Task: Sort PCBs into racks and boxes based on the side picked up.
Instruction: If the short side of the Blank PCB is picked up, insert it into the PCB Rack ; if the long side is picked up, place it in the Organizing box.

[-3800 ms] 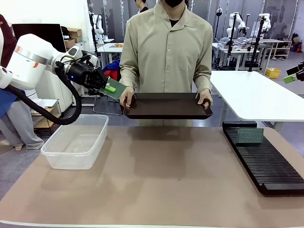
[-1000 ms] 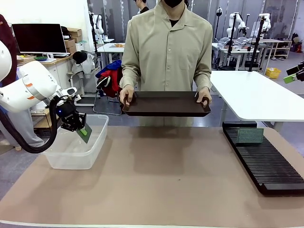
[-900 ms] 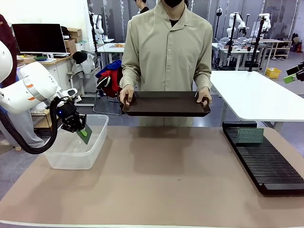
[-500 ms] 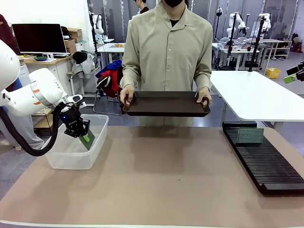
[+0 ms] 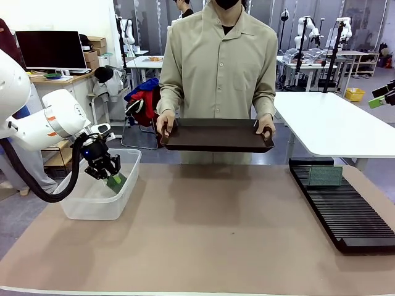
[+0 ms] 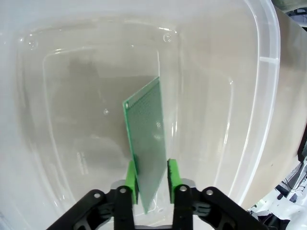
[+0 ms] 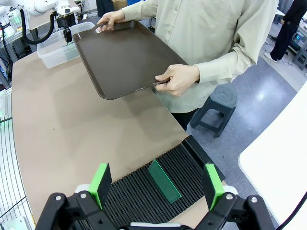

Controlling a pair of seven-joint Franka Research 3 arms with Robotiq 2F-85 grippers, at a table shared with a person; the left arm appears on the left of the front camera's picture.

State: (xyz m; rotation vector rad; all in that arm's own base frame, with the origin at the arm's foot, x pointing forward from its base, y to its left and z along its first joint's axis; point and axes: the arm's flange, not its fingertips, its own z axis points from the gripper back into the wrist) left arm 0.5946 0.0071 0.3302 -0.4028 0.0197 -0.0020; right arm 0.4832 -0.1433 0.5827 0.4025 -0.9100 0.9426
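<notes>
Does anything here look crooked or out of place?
Nothing stands out. One green board hangs tilted between the left pincer's pads inside the clear tub; another stands slotted in the black rack.

The tan worktop (image 5: 210, 240) carries two things. A clear plastic box (image 5: 83, 206) sits at its left edge; a long black slotted rack (image 5: 352, 213) lies along its right.

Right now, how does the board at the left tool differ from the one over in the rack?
The board in the tub sits between the left tool's parted pads, inside the clear tub. The board in the rack stands on edge in a slot of the black rack, with no tool touching it; the right tool hangs open above it. Both are thin green rectangles.
</notes>
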